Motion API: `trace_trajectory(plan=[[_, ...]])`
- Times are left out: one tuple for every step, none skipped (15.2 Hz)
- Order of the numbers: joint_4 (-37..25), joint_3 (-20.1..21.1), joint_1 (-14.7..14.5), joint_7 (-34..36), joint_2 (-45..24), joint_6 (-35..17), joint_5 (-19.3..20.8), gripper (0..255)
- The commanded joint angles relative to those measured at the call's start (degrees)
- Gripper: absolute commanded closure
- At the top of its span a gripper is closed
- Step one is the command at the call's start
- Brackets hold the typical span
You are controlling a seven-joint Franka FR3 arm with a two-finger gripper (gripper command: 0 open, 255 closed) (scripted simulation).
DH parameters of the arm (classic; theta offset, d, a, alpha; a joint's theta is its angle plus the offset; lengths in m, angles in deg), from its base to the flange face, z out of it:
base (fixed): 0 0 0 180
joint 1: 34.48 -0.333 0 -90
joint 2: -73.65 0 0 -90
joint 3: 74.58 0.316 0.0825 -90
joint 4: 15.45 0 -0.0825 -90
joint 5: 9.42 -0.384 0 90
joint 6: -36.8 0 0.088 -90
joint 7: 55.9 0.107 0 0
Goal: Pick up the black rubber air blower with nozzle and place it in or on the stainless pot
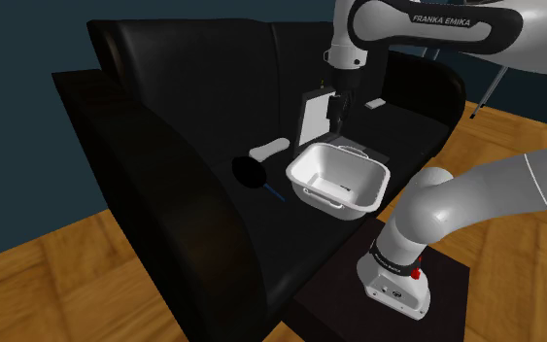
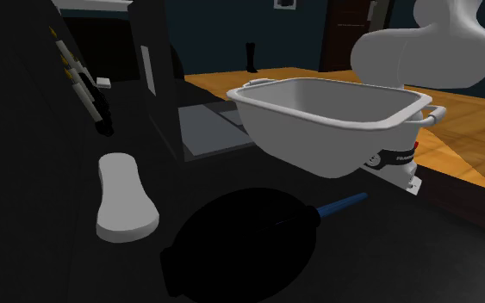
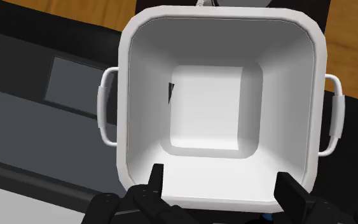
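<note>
Hovering above white pot [image 3: 147, 114], claw [image 3: 220, 183] released, empty. Black air blower [image 1: 250, 172] lies on sofa [image 1: 164, 146], beyond pot, well apart from claw. Advice: descend over bulb, clench across middle, avoid thin blue nozzle [image 2: 339, 207].

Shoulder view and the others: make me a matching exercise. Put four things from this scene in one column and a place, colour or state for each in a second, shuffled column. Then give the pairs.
Things
1. air blower
2. pot
3. gripper
4. white oblong pad

Descriptions
A. open, looking down into the pot
B. black bulb with a blue nozzle, lying on the sofa seat
C. white, squarish, a loop handle on two opposite sides
D. lies beside the blower's bulb, apart from the pot

Pairs: 1-B, 2-C, 3-A, 4-D
</note>
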Motion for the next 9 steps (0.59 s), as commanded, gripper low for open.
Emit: trace_trajectory(plan=[[0.00, 0.00, 0.00, 0.00, 0.00, 0.00, 0.00, 0], [1.00, 0.45, -0.35, 0.61, -0.67, -1.81, -0.56, 0], [1.94, 0.89, -0.71, 1.20, -1.42, -3.64, -1.11, 0], [2.80, 1.34, -1.08, 1.78, -2.24, -5.48, -1.65, 0], [3.60, 1.80, -1.44, 2.35, -3.14, -7.34, -2.19, 0], [4.32, 2.27, -1.82, 2.89, -4.12, -9.20, -2.71, 0], [4.97, 2.72, -2.20, 3.43, -5.18, -11.08, -3.21, 0], [5.54, 3.19, -2.58, 3.95, -6.32, -12.96, -3.71, 0], [6.04, 3.66, -2.96, 4.46, -7.53, -14.85, -4.19, 0]])
